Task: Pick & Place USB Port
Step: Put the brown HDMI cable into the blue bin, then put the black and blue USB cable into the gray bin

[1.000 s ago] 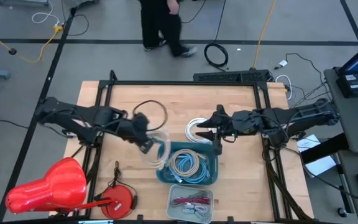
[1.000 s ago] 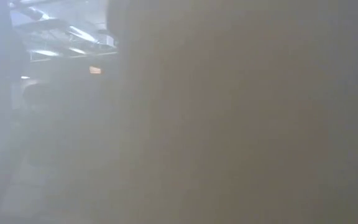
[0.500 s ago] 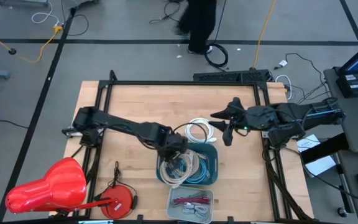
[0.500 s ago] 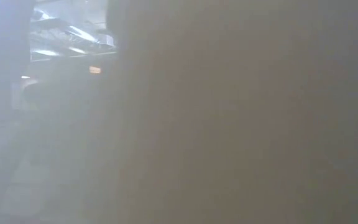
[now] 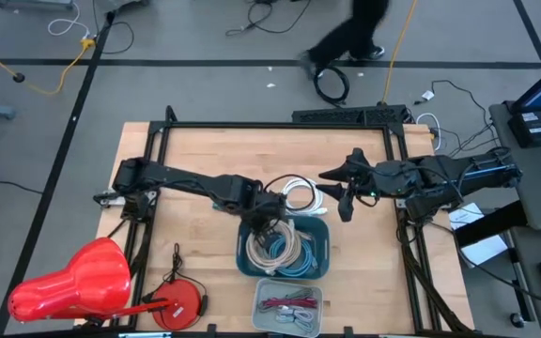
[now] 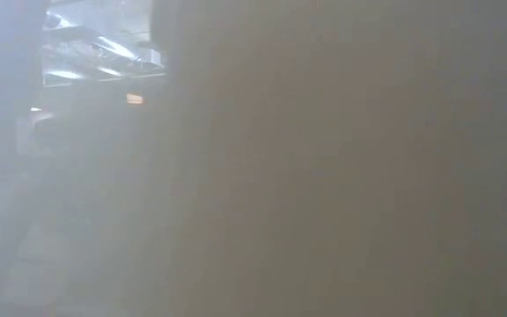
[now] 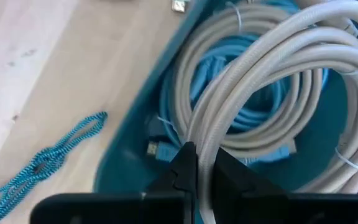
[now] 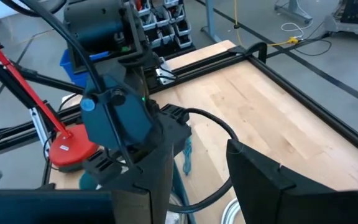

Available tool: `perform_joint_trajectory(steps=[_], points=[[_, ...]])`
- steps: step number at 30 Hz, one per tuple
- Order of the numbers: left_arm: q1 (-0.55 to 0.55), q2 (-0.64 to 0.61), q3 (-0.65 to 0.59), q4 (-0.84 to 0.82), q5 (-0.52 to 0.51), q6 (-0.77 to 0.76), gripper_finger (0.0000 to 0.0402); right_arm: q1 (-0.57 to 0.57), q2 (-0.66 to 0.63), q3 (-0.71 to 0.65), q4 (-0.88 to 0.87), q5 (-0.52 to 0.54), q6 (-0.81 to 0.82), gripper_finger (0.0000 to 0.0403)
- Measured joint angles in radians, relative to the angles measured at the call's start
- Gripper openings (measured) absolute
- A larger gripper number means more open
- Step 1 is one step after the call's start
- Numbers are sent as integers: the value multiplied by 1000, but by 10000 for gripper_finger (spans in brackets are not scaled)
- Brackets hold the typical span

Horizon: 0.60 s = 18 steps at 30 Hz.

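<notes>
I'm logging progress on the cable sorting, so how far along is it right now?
Done: a light blue cable already lies coiled in the teal bin. In hand: the left gripper, over the bin, is shut on a beige cable coil going in, not yet released. Left: a white cable coil lies on the table beside the bin; the right gripper waits open near it.

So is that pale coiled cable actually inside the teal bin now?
Mostly in: the beige cable coil lies over blue cables inside the teal bin, with the left end effector shut on it.

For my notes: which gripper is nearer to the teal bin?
Left. The left gripper is over the teal bin, holding a beige cable; the right gripper hovers beside it.
</notes>
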Motion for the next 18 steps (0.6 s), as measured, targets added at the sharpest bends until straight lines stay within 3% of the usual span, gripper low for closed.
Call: perform_joint_trajectory(steps=[18], points=[[-8, -11, 0, -6, -40, -11, 110, -1, 0, 0, -55, -1, -6, 141]])
